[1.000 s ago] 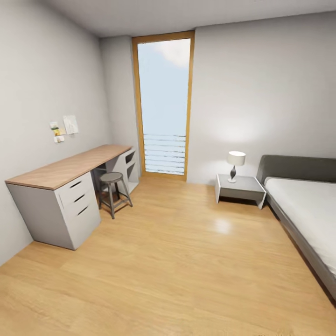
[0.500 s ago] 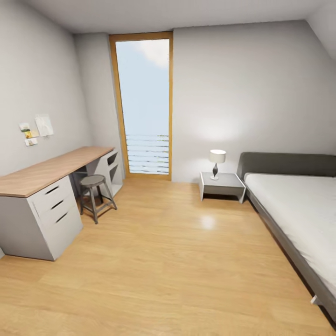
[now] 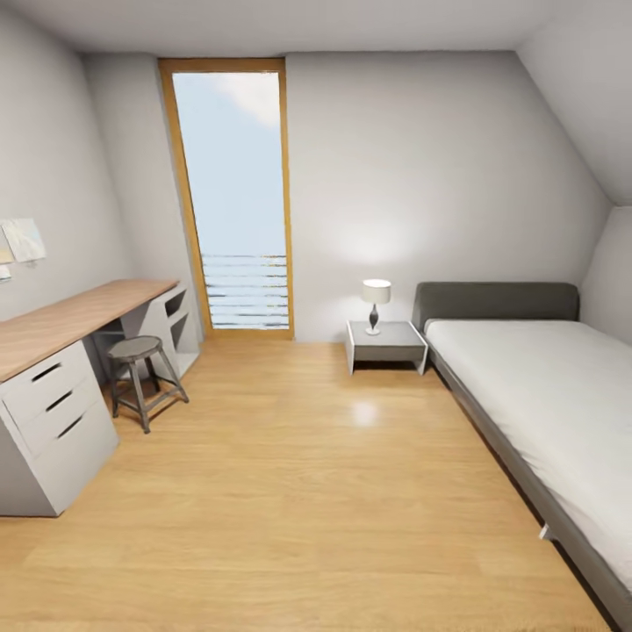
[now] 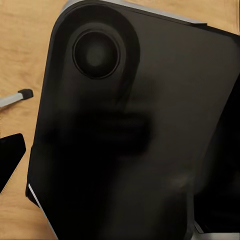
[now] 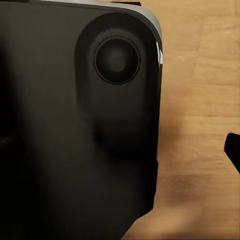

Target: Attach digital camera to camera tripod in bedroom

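I look into the bedroom from the head view: pale grey walls, a light wood plank floor (image 3: 307, 491) and a grey-framed bed (image 3: 491, 303) with a white mattress along the right wall. The digital camera and the camera tripod are out of view. In each wrist view a large black rounded panel of my own body (image 4: 130, 130) (image 5: 75, 130) sits close in front of the lens, with wood floor behind it. A thin grey rod with a black tip (image 4: 14, 98) lies over the floor at the edge of the left wrist view.
A wood-topped desk with grey drawers (image 3: 53, 386) runs along the left wall, with a round stool (image 3: 136, 351) beside it. A tall oak-framed door (image 3: 233, 202) stands at the back. A grey nightstand (image 3: 399, 338) with a lamp (image 3: 376, 294) sits by the bed's head.
The head view has swung to the right: desk, stool and door have slid left in the picture and more of the bed and a sloped ceiling show. Nothing in the room itself moved.
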Controlling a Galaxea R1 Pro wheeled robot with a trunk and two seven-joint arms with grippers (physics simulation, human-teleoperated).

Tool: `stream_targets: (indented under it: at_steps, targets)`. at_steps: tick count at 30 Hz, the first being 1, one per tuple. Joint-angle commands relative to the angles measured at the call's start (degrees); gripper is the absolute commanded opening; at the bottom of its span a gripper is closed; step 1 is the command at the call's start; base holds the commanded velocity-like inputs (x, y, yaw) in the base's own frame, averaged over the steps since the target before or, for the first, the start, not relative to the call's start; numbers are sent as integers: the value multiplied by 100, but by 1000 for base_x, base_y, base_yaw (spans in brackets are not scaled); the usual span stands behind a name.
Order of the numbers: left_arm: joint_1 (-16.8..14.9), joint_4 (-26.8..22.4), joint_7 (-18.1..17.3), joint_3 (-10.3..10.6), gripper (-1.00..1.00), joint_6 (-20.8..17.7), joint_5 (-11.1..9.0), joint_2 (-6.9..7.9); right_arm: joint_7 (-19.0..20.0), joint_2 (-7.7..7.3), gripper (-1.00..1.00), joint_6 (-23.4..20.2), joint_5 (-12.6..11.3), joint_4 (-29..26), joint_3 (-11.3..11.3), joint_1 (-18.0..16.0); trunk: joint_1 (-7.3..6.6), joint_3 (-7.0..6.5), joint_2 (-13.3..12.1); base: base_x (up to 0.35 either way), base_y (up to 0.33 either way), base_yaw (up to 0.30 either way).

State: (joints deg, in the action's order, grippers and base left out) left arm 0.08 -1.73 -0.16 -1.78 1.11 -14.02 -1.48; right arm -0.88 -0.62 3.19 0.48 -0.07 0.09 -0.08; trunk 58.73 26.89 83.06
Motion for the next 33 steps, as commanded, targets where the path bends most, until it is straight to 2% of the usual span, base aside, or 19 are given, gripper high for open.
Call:
stream_targets:
  at_steps: [1, 33]
  targets:
    - [1, -4, -2, -15, 100, 12, -22, -1, -9, 0, 100, 15, 5, 1, 1, -1, 0, 4, 2, 0, 0, -242]
    - [1, -2, -2, -10, 100, 12, -26, 0, -9, -16, 100, 15, -12, -1, -16, -1, 0, 4, 2, 0, 0, -242]
